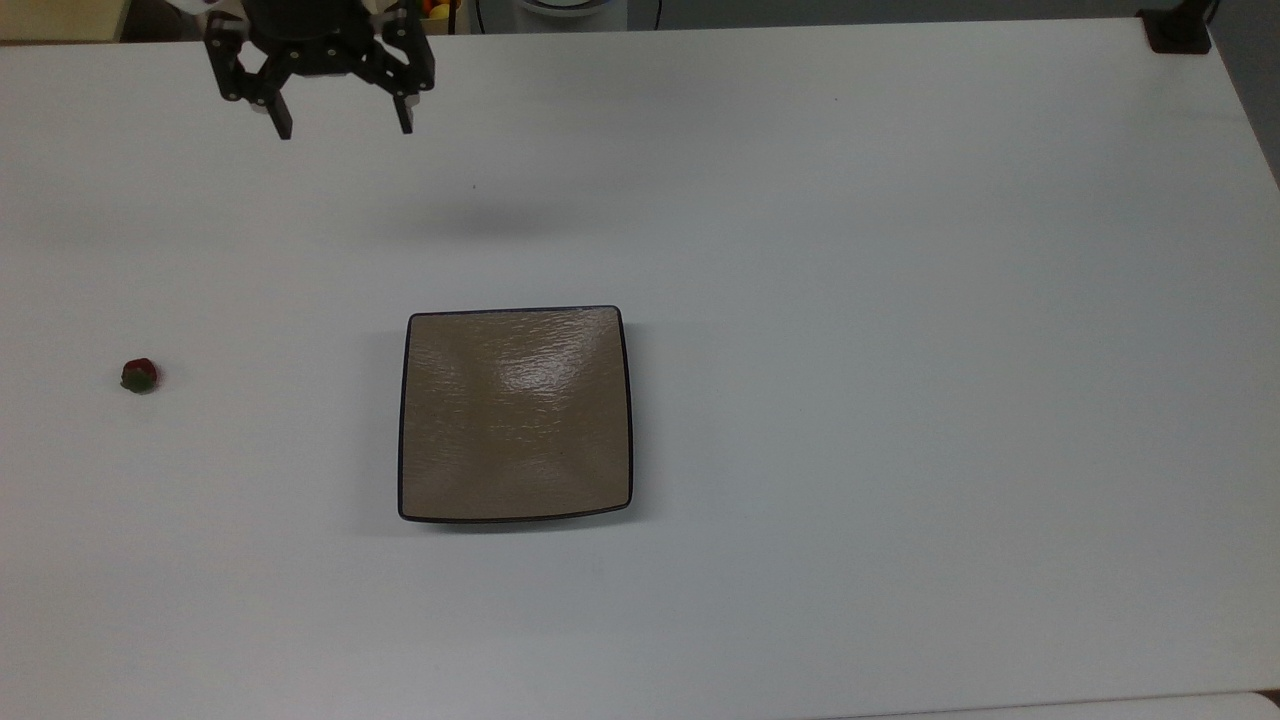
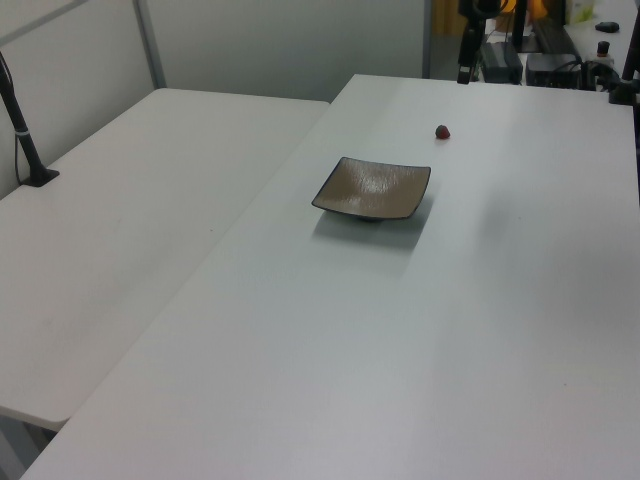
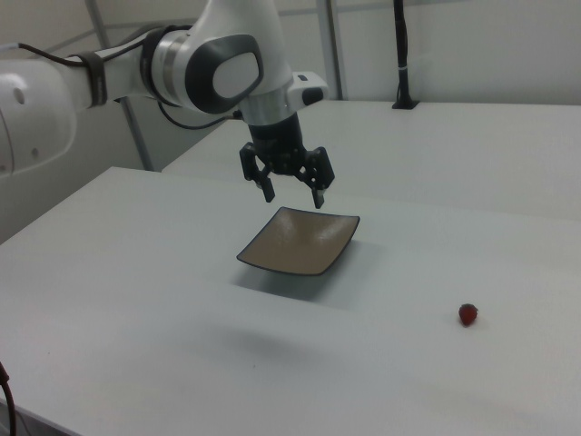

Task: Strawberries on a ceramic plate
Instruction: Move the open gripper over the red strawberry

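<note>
A tiny red strawberry (image 1: 139, 375) with a green cap lies on the white table at the top view's far left; I also see the strawberry (image 2: 442, 131) in the left view and the strawberry (image 3: 467, 314) in the right view. The square tan ceramic plate (image 1: 515, 414) with a dark rim sits bare mid-table, also seen as the plate (image 2: 372, 188) and the plate (image 3: 299, 241). My gripper (image 1: 345, 122) hangs open and empty high above the table near the top view's upper left, well apart from both; the gripper (image 3: 293, 193) points down in the right view.
A black post base (image 1: 1177, 30) sits at the top view's upper right table corner. A second white table (image 2: 130, 210) adjoins on the left view's left. Clutter stands beyond the table's far edge (image 2: 560, 45).
</note>
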Tool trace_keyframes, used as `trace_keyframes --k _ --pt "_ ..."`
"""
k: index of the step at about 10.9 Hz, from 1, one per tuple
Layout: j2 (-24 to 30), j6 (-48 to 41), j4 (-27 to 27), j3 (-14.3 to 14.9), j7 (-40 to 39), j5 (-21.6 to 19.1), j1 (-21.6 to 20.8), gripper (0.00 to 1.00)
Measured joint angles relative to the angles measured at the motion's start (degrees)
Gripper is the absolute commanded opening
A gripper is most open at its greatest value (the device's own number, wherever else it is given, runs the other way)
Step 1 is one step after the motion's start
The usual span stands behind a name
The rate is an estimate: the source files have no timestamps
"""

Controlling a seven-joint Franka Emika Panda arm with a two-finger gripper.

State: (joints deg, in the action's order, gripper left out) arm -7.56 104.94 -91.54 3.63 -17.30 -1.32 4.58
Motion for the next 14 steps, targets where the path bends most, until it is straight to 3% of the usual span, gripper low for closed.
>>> trace_keyframes --k 8,14 --pt "-10.9 4.5 9.5 0.2 -0.1 0.0 4.4 1.0" --pt "-17.0 13.9 11.1 0.2 -0.3 0.0 7.5 1.0"
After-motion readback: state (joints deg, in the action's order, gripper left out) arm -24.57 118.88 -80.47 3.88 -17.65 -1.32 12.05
